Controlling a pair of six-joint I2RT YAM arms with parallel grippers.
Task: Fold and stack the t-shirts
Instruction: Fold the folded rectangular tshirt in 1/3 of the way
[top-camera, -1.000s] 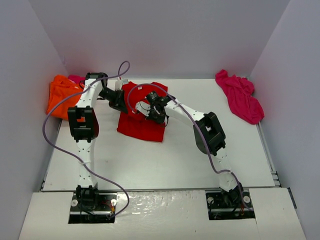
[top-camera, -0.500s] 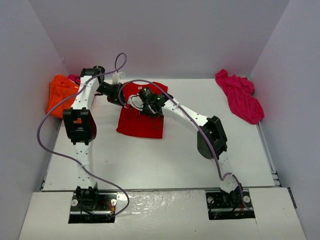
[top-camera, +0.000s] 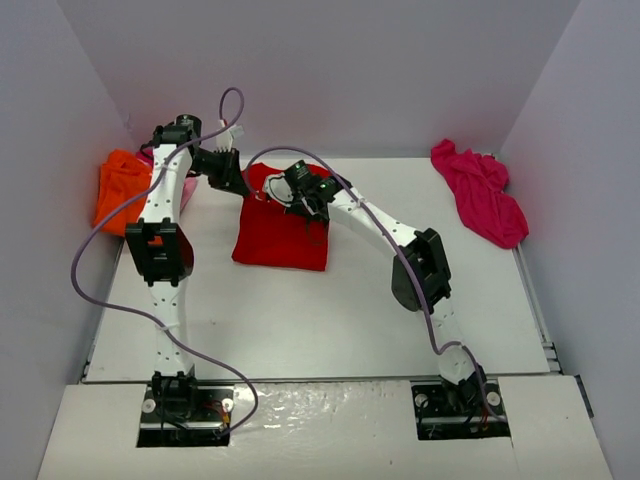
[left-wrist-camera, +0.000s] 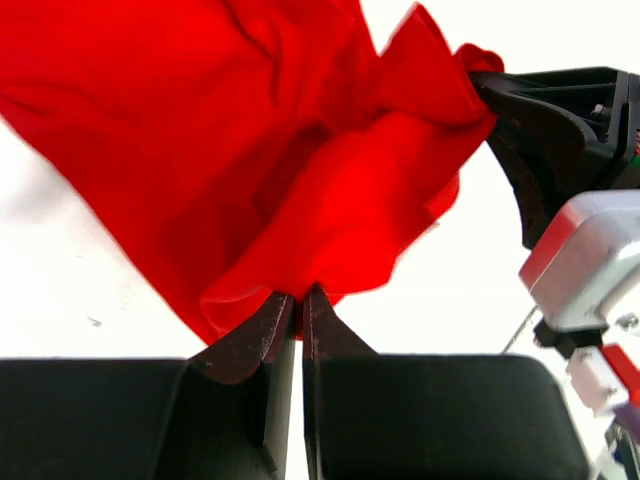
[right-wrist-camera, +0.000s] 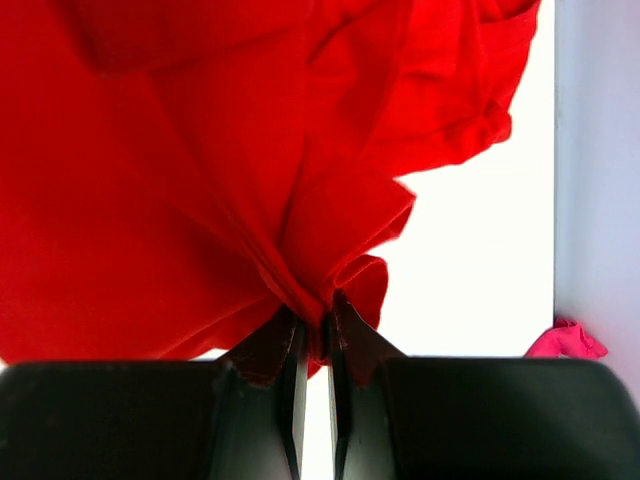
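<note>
While both arms reach in over the white table (top-camera: 350, 310), the top external view shows a red short-sleeved cloth t-shirt (top-camera: 283, 238) lying on it as a rough rectangle. The sides of the shirt are gathered up at the two pincers.
- Left pincer (top-camera: 243, 189): at the left edge of the red shirt.
- Right pincer (top-camera: 268, 197): across the shirt from the left one, near the right edge.
- Orange cloth t-shirt (top-camera: 118, 190): crumpled, well to the left of the red shirt, beyond the left arm.
- Magenta cloth t-shirt (top-camera: 480, 190): crumpled, well to the right of the red shirt.

Left wrist view: the left pincer (left-wrist-camera: 298, 295) is closed, nipping a bunched fold of the red shirt (left-wrist-camera: 250, 130). The cloth fans upward from the fingertips. At the shirt's upper right corner the right pincer's black fingers (left-wrist-camera: 520, 100) clamp another bunch.

Right wrist view: the right pincer (right-wrist-camera: 313, 320) is closed tight on a pleated gather of the red shirt (right-wrist-camera: 200, 150), which fills most of the frame. Right of the shirt are bare table and a grey wall (right-wrist-camera: 600, 150), with a scrap of pink cloth (right-wrist-camera: 565, 340) at the wall's foot.
</note>
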